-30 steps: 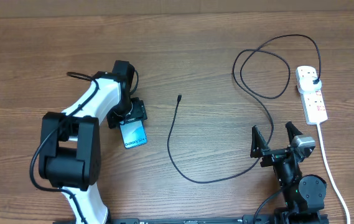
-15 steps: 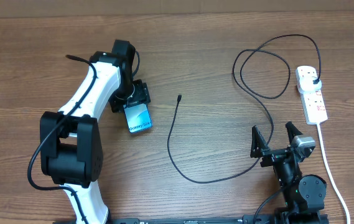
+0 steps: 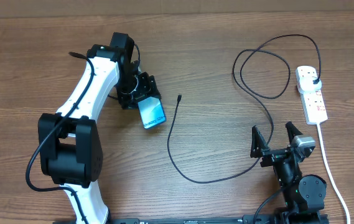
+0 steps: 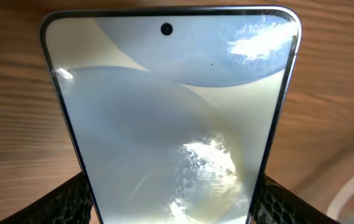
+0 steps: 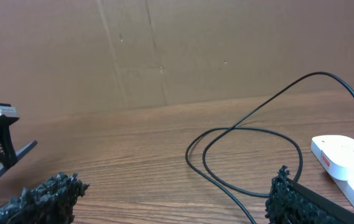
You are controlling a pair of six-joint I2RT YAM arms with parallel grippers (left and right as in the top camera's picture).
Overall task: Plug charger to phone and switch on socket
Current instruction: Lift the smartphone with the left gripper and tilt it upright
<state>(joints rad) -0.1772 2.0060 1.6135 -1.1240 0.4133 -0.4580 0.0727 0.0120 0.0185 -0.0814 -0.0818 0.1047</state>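
My left gripper (image 3: 143,98) is shut on the phone (image 3: 152,114), a slim handset with a light blue screen, gripped by its two long edges. In the left wrist view the phone (image 4: 170,112) fills the frame, with the black fingers (image 4: 71,202) against both its sides. The charger (image 3: 172,146) is a thin black cable; its connector tip (image 3: 180,98) lies just right of the phone. It loops across the table to a black plug (image 3: 315,81) seated in the white socket (image 3: 313,102). My right gripper (image 3: 275,138) stands open and empty near the front edge, with the cable loop (image 5: 251,134) ahead of it.
The socket's white cord (image 3: 329,163) runs down the right side past my right arm. A brown cardboard wall (image 5: 164,50) closes the back of the table. The socket's end (image 5: 344,158) shows at the right of the right wrist view.
My left gripper has carried the phone up and to the right, toward the connector tip, turning it as it went. The right arm, the cable and the socket have not moved.
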